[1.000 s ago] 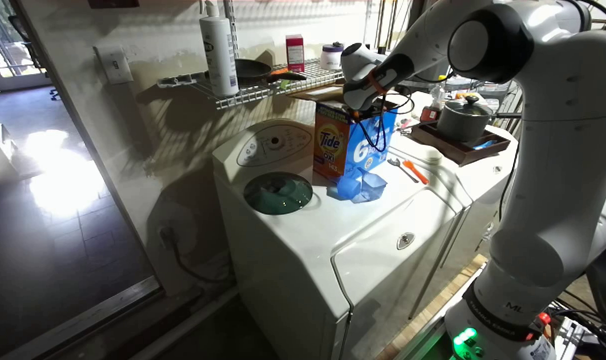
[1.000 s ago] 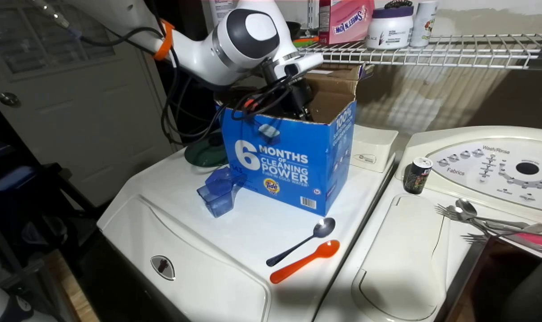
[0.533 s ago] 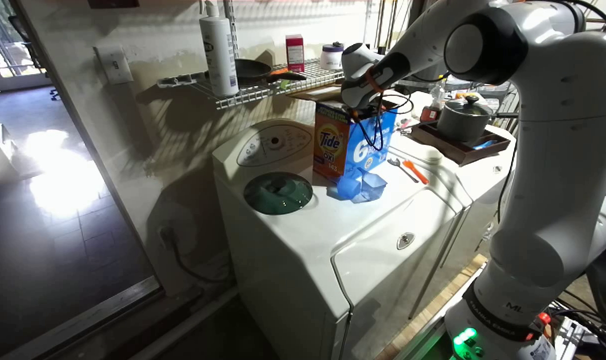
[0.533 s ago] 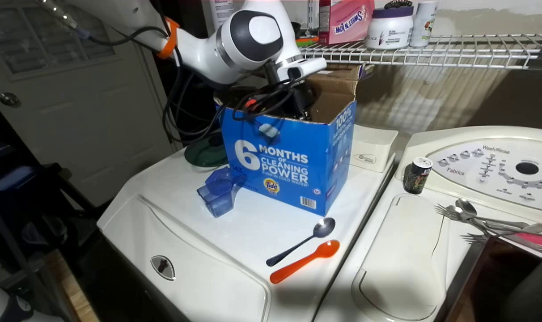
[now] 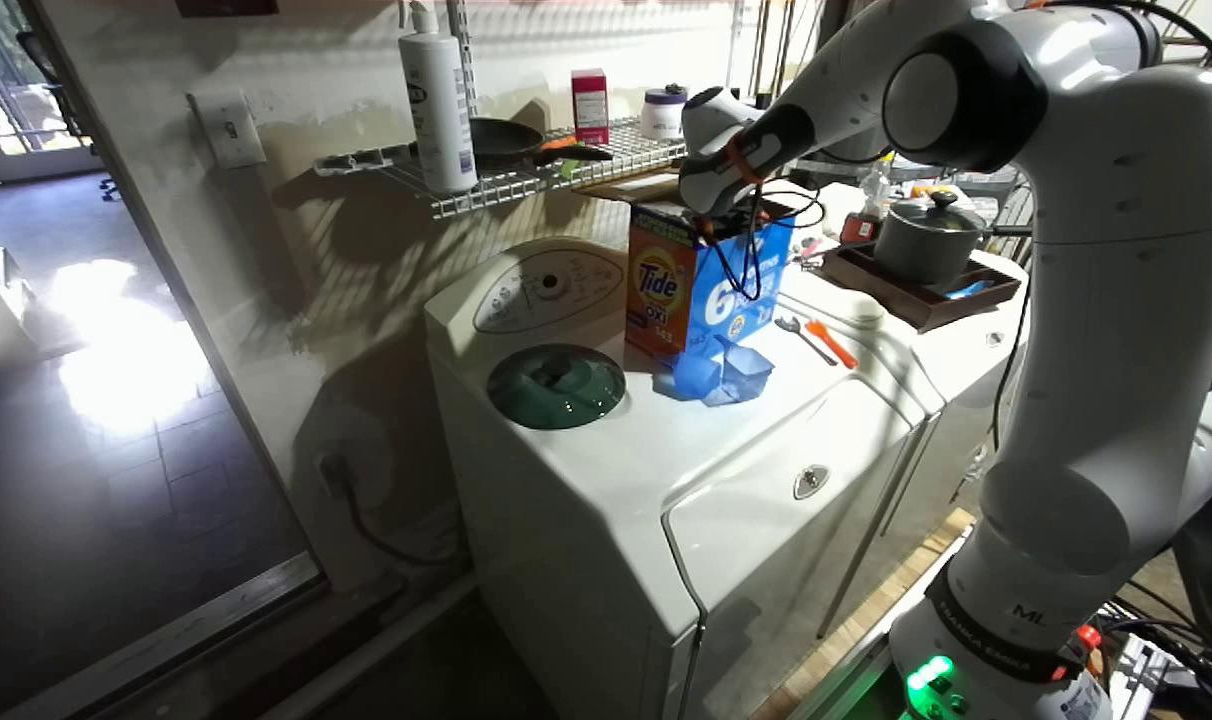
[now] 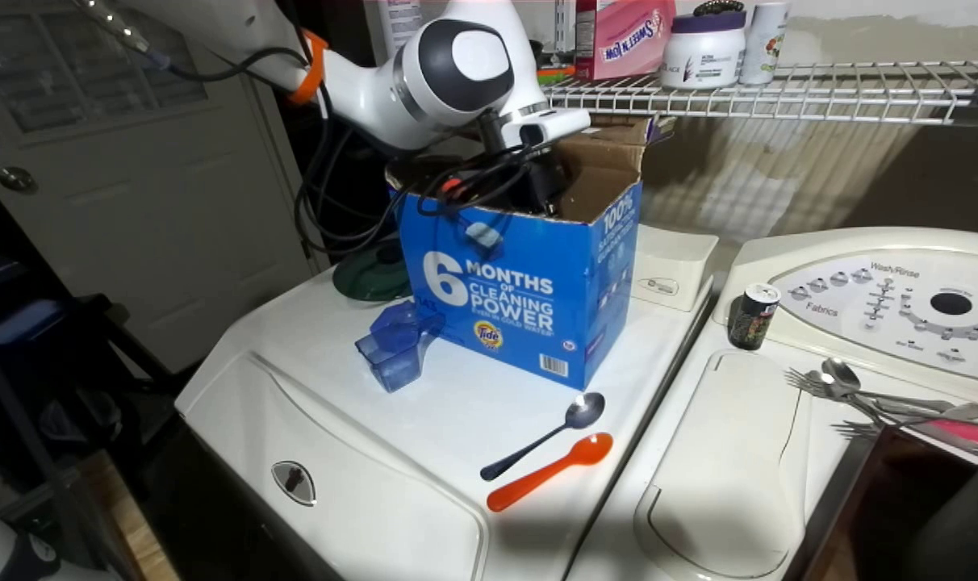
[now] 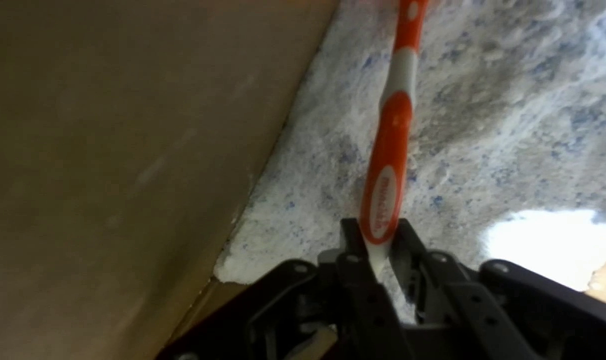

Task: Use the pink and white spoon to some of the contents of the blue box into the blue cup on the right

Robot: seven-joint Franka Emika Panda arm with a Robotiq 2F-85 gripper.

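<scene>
gripper (image 7: 378, 234) is down inside the blue box (image 6: 501, 294), fingers pinched narrow on the handle end of the pink and white spoon (image 7: 390, 145). in the wrist view the spoon runs up from the fingertips and off the top edge, over whitish powder (image 7: 463, 130).

counts: one box, one held spoon, two loose ones lower centre of an exterior view (dark spoon (image 6: 574, 418), orange spoon (image 6: 549, 474)), and what looks like two cups at the box's foot: blue cup on the right (image 5: 746, 378), second cup (image 5: 696, 375) just beside it. one dark green disc (image 5: 566, 400) left of those.

in the way: cardboard wall (image 7: 133, 150) filling the wrist view's left, plus black cables (image 6: 493, 190) looping over the box rim. upper right, one pot (image 5: 926, 245) on a brown tray (image 5: 886, 300).
</scene>
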